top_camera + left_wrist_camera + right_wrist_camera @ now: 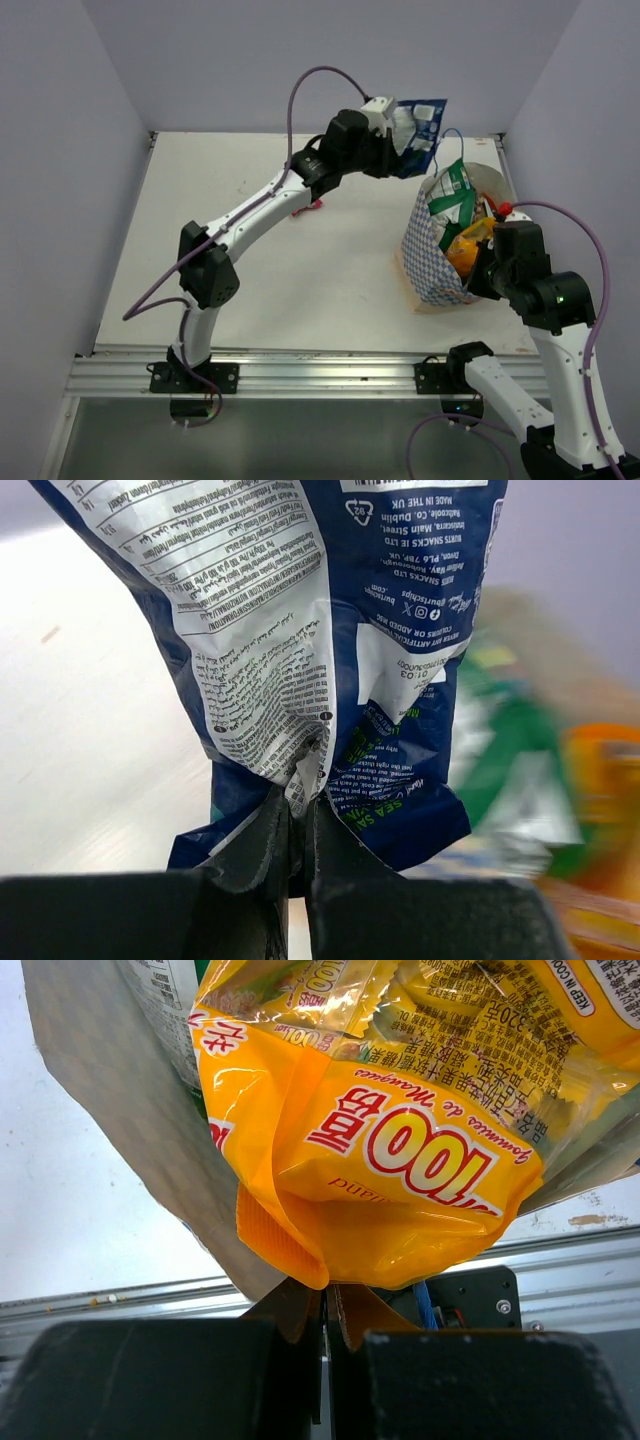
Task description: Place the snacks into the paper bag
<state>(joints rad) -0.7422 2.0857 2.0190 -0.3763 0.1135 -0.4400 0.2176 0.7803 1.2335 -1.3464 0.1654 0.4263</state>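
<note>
My left gripper (400, 150) (300, 800) is high over the table's back, left of the bag's mouth. It is shut on the lower edge of a blue-white snack packet (420, 122) (400, 630), which hangs in the air. The paper bag (430, 265) (110, 1110), white with blue-checkered sides, stands at the right. A green-white packet (455, 195) and an orange packet (462, 250) (400, 1160) are inside it. My right gripper (487, 268) (328, 1295) is shut on the bag's near right rim, just under the orange packet and beside a blue cord handle (425, 1305). A tiny pink packet (308, 208) lies under my left arm.
The white table (300, 290) ends at an aluminium rail (320, 375) along the near edge. Grey walls close in the left, back and right sides. My left arm (250, 210) stretches diagonally across the table's middle.
</note>
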